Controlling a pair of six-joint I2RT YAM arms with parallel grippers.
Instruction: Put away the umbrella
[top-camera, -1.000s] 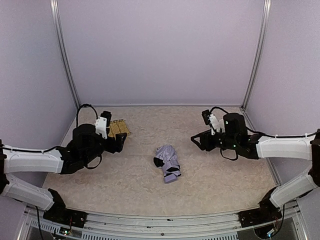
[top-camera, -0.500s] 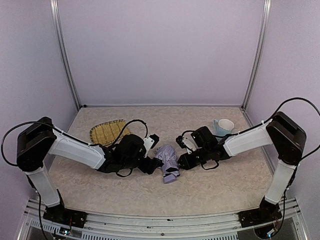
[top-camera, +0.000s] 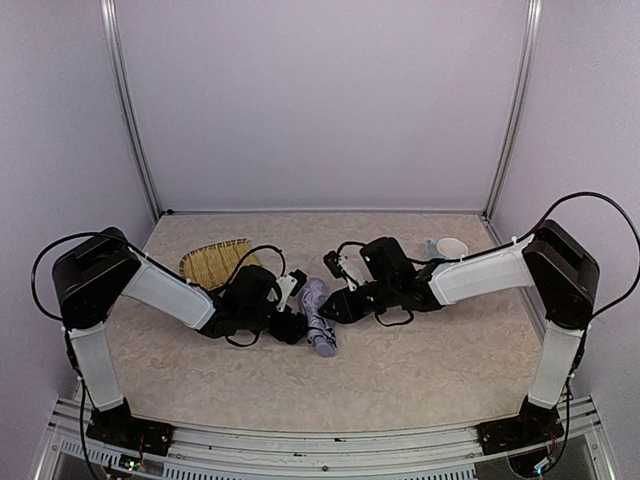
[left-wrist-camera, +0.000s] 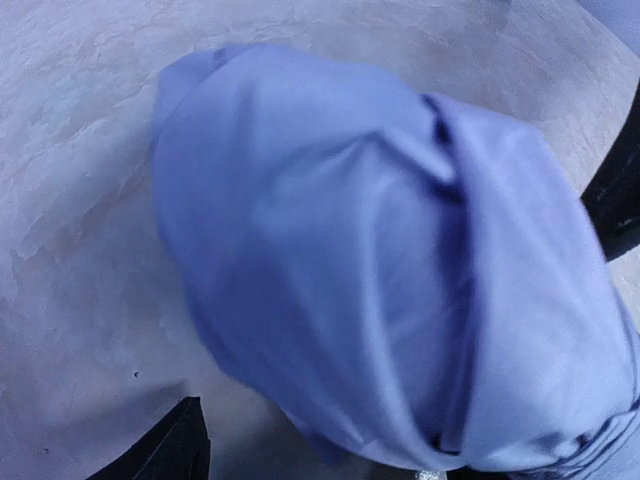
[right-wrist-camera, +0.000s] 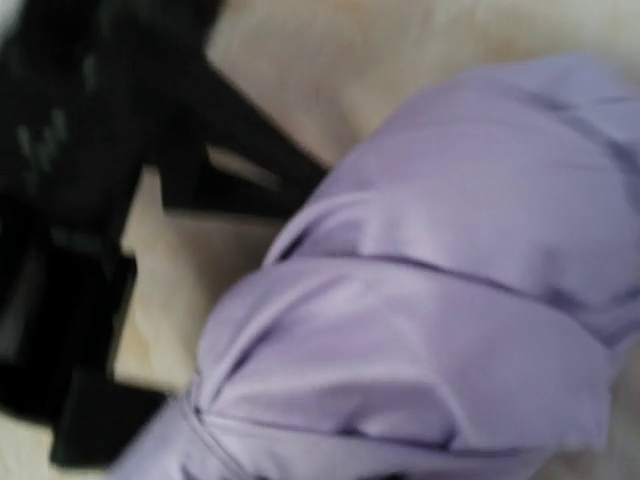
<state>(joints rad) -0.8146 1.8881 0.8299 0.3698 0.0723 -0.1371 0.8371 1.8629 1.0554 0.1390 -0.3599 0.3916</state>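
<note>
The umbrella (top-camera: 318, 316) lies folded in the middle of the table (top-camera: 430, 365), between my grippers. My left gripper (top-camera: 297, 326) stands wide at its left side, the one finger (left-wrist-camera: 186, 446) I see just clear of the fabric. My right gripper (top-camera: 329, 309) is close against it, but I cannot tell how its jaws stand.

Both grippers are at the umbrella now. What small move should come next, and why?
Probably close the left gripper on the umbrella. The gripper looks open, the lavender fabric fills its wrist view just past its fingers, and the right gripper is at the bundle's other side. Whether the right one has a grip is unclear, so a firm left hold seems the safer step.
</note>
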